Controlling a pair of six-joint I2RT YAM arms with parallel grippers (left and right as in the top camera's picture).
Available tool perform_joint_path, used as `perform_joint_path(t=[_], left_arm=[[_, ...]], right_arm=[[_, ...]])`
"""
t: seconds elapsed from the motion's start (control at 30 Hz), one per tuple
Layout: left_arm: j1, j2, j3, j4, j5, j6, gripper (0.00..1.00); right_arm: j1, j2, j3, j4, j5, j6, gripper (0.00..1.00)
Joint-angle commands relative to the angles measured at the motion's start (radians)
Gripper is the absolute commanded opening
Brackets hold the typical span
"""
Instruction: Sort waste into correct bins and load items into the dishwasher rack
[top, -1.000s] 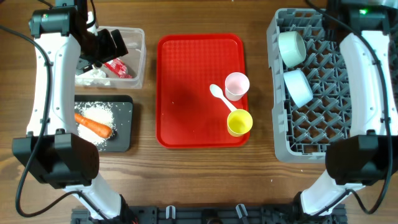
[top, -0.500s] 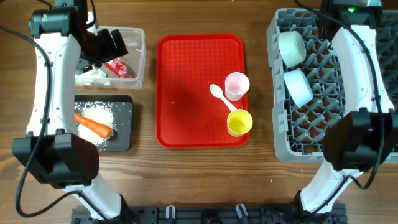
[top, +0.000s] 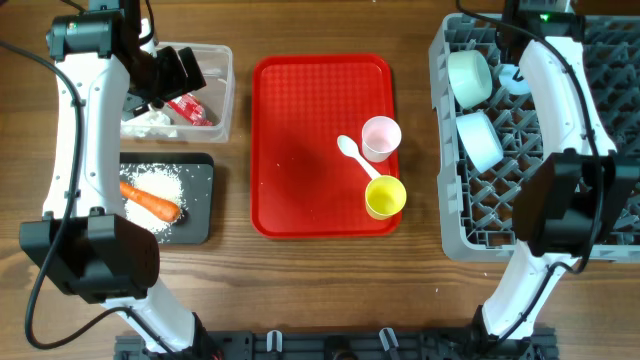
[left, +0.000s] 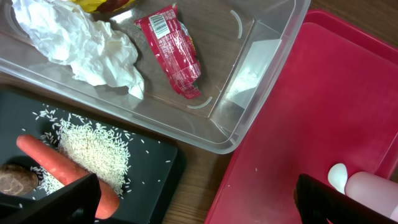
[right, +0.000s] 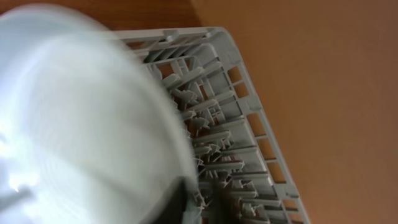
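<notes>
My left gripper (top: 175, 75) (left: 193, 205) stands open above the clear tub (top: 215, 60), with nothing between its fingers. The tub holds a red wrapper (left: 174, 50) and crumpled tissue (left: 81, 43). A carrot (top: 150, 203), rice (top: 160, 183) and a brown lump (left: 15, 179) lie on the black tray (top: 200, 200). In the grey rack (top: 455, 235) are two pale blue bowls (top: 468, 77) (top: 480, 140). The pale blue plate (right: 81, 124) (top: 514, 79) sits blurred against one dark finger (right: 180, 208) of my right gripper over the rack's back; the grip does not show.
On the red tray (top: 310, 150) in the middle stand a pink cup (top: 381, 137) and a yellow cup (top: 385, 196), with a white spoon (top: 350, 150) between them. Bare wood surrounds the tray. My right arm stretches over the rack's middle.
My right arm has swung left across the rack's back, and the plate's edge now shows beside it. The left arm has not moved.
</notes>
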Motion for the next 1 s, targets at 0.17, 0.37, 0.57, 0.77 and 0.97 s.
perform_joint_path(t=[0.17,0.37,0.57,0.77,0.97], left_arm=[[0.006,-0.002,-0.005,0.0,0.001,-0.012,1.0],[0.006,-0.002,-0.005,0.0,0.001,-0.012,1.0],[0.006,-0.002,-0.005,0.0,0.001,-0.012,1.0],[0.006,-0.002,-0.005,0.0,0.001,-0.012,1.0],[0.006,-0.002,-0.005,0.0,0.001,-0.012,1.0]], right_arm=[[0.023,-0.002,-0.004,0.052,-0.042,-0.004,1.0],[0.088,-0.145,0.035,0.057,-0.115,0.074,1.0],[0.211,-0.348,0.035,-0.078,-0.675,0.048,1.0],[0.283,-0.407,0.027,-0.32,-1.105,0.072,1.0],[0.292,-0.401,-0.102,-0.486,-1.103,0.178,0.93]])
